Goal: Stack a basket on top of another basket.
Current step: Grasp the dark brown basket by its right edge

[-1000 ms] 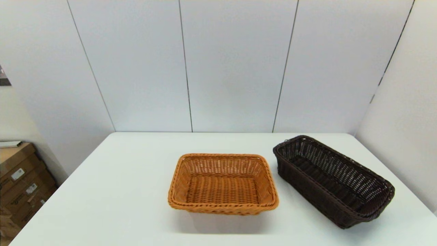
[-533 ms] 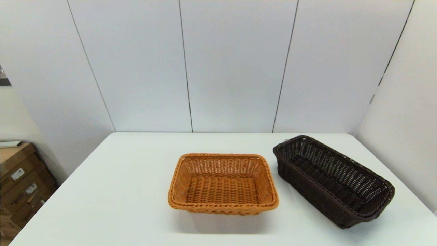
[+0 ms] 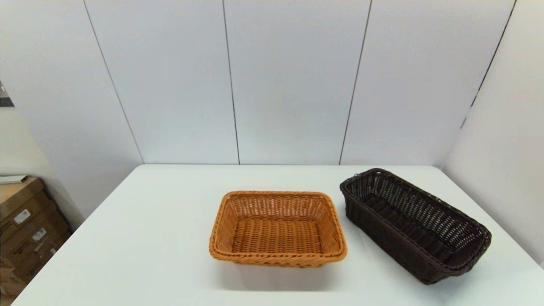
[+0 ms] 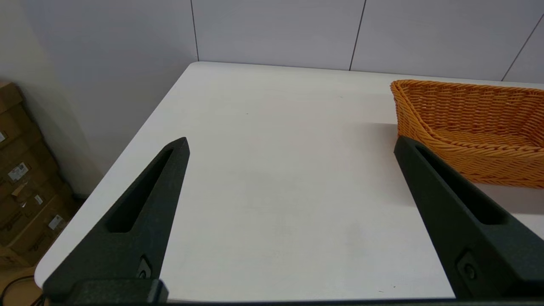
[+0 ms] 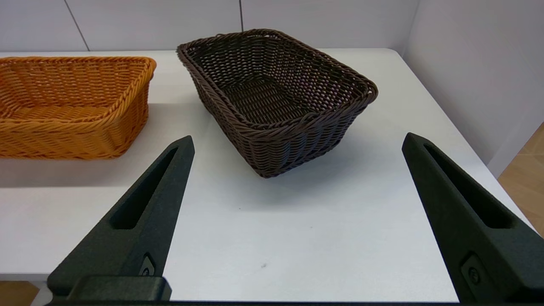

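Ahead of the right gripper (image 5: 297, 142), past the near edge of the white table (image 3: 148, 238), sits the dark brown basket (image 5: 276, 100), resting flat on the tabletop with its long axis angled away from the jaws. Both black fingers (image 5: 144, 208) of this gripper are spread wide and hold nothing; the basket's near end lies beyond the fingertips and between their lines, not touching either one. Beside the dark brown basket, toward the robot's left, stands the orange-tan basket (image 5: 72, 106), also flat on the table, with a narrow strip of bare tabletop separating the two braided rims. Neither basket is stacked on the other. Off to the robot's left, the left gripper (image 4: 291, 144) is held at the near table edge with its jaws likewise spread wide and holding nothing; bare tabletop fills the space between its fingers (image 4: 140, 216). Just beyond the tip of its inner finger, the left end of the orange-tan basket appears, clear of contact. From the head view, neither arm is visible, and the orange-tan basket (image 3: 277, 228) occupies the table centre with the dark brown basket (image 3: 414, 223) near the table's right side. Cardboard boxes (image 3: 25, 225) are stacked on the floor beyond the table's left edge.
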`<state>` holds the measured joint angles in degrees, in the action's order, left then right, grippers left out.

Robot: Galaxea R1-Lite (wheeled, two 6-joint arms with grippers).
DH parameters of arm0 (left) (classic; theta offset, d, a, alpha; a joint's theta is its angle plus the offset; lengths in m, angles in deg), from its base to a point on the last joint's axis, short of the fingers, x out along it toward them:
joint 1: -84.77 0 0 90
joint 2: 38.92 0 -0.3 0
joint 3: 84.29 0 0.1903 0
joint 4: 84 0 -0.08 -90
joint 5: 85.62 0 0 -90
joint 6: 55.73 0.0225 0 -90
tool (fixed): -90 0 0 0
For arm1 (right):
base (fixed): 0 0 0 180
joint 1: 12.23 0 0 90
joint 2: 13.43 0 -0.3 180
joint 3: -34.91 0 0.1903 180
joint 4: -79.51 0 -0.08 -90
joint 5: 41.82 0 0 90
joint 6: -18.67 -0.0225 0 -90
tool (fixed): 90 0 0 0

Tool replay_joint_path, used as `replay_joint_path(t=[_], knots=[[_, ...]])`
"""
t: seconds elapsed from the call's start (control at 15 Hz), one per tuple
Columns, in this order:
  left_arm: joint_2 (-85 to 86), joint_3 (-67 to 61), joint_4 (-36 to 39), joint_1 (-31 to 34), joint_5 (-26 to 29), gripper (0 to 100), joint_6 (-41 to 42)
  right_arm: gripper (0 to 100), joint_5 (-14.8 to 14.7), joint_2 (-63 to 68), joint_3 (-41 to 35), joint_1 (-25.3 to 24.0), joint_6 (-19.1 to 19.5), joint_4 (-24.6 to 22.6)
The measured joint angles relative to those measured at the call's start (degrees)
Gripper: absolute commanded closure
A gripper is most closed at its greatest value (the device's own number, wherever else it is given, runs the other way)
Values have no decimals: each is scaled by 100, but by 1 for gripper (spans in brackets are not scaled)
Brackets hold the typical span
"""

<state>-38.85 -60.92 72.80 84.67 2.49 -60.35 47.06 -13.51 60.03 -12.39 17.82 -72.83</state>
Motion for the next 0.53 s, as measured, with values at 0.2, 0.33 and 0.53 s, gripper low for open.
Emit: replay_joint_path(t=[0.2, 0.33, 0.53], knots=[[0, 0, 0, 0, -1, 0, 0, 0, 0, 0, 6, 0, 7, -2], [0, 0, -2, 0, 0, 0, 0, 0, -2, 0, 9, 0, -1, 0], [0, 0, -2, 0, -1, 0, 0, 0, 0, 0, 9, 0, -4, 0]])
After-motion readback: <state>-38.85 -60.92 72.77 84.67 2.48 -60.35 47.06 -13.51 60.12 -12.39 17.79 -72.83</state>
